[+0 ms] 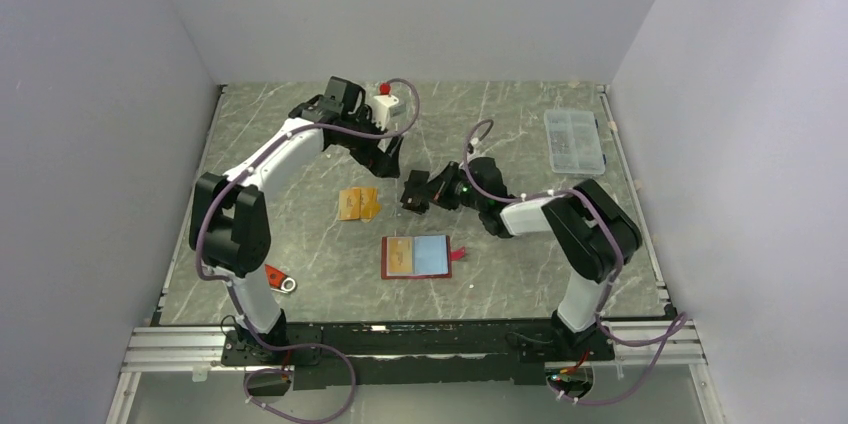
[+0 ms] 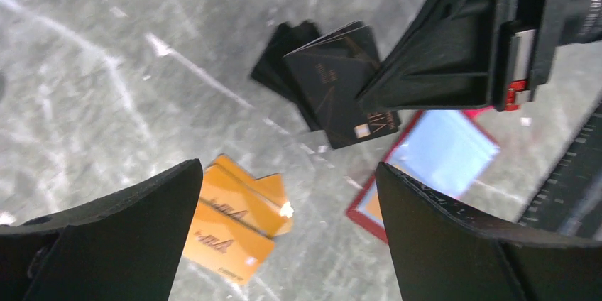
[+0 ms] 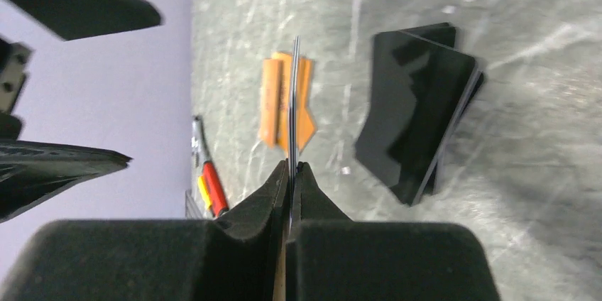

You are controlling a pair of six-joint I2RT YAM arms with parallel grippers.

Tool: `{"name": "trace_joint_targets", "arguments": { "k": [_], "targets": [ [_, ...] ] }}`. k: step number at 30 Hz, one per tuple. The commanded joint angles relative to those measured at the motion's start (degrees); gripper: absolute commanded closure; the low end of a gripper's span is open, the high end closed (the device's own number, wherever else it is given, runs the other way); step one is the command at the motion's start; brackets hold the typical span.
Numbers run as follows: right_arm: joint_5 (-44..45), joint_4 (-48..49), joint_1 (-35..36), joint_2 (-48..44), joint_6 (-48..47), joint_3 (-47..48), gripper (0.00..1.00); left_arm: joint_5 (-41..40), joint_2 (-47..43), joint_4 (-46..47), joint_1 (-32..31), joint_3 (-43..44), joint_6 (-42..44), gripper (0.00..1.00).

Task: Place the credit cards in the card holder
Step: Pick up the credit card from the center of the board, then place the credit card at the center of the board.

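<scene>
Gold lettering on the top black card (image 2: 334, 81) starts "VI", and the rest is unclear. The orange cards (image 2: 238, 219) carry a dark slanted word, too blurred to read.

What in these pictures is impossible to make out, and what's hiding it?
Right wrist view: the held card is edge-on in the right gripper, face unseen.
Left wrist view: print on the orange cards is blurred; the card holder is partly behind a left finger.
Top view: the clear box contents are too small.
</scene>
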Motion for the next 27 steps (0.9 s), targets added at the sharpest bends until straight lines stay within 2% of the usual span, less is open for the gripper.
{"name": "trace_joint_targets", "arguments": {
  "k": [1,4,9,19,22,26,27],
  "targets": [
    [-6.3,5.2,-0.7,-6.1,-6.0,-2.1,1.0,15.2,-3.3,1.9,-0.5,-2.7,-6.1,0.01],
    [-10.1,7.0,-0.7,-7.2,-6.7,-3.0,1.0,22.0,-3.8,6.8,-0.5,-6.8,-10.4,0.01],
    [-13.0,8.9,-0.7,-10.0,-7.2,-5.4,1.0,28.8,-3.8,15.4,0.8,-12.3,-18.4,0.01],
    [-16.7,9.7,-0.7,-12.1,-7.3,-5.4,1.0,34.6,-5.3,26.1,1.6,-18.6,-26.0,0.02],
    [-17.1,9.9,-0.7,-12.5,-7.4,-5.5,1.0,36.3,-4.9,28.3,1.9,-19.2,-27.8,0.17],
    [-17.9,8.8,-0.7,-12.2,-7.9,-4.7,1.0,37.4,-5.2,30.3,1.9,-19.5,-29.2,0.46],
    [-17.8,8.4,-0.7,-12.3,-8.2,-4.6,1.0,37.4,-5.3,30.2,1.9,-19.4,-29.3,0.57]
  ]
}}
